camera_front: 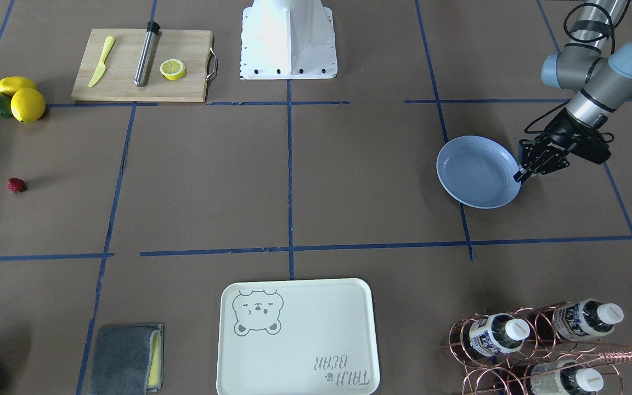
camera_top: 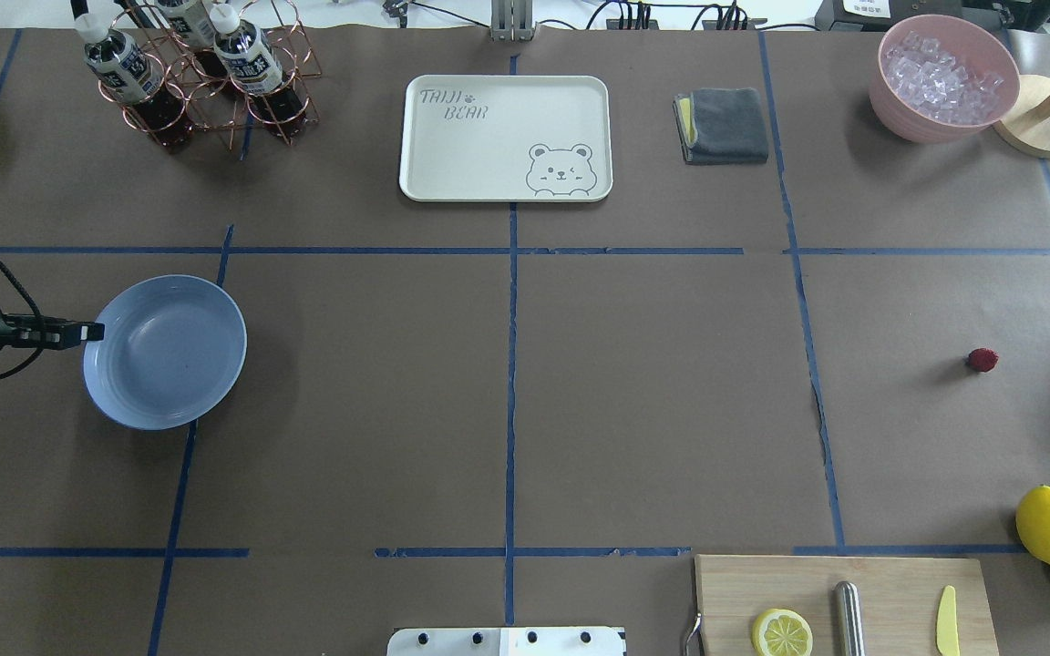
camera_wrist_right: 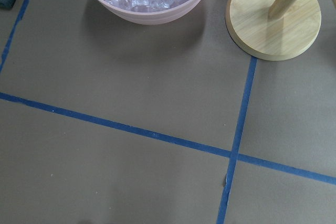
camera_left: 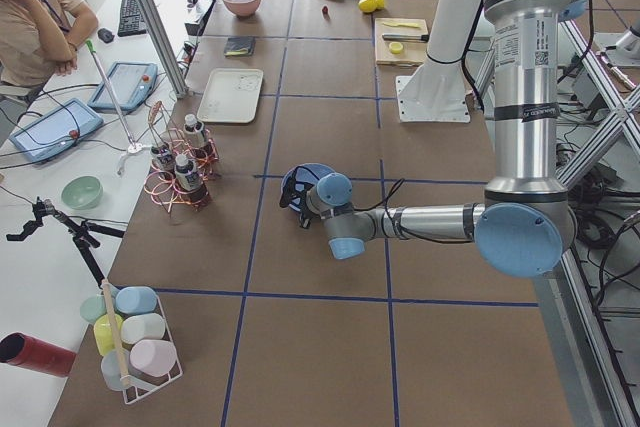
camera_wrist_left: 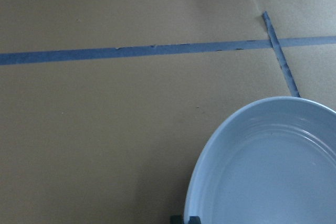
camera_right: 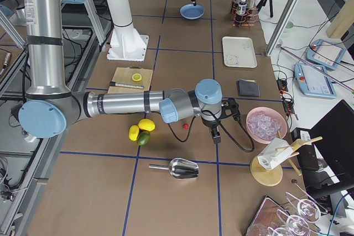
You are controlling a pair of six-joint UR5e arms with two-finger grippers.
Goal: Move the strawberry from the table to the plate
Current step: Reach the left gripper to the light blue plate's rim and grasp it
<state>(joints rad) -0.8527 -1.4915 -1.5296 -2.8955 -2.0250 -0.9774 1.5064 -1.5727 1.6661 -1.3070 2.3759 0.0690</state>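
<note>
Lying alone; strawberry (camera_front: 16,185) tiny, dark-red, roundish

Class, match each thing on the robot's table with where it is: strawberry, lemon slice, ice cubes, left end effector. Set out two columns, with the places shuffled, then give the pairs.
Things
1. strawberry
2. lemon slice
3. ice cubes
4. left end effector

Places
A. in the pink bowl
B. at the rim of the plate
C. on the wooden cutting board
D. alone on the bare table

Pairs: 1-D, 2-C, 3-A, 4-B
</note>
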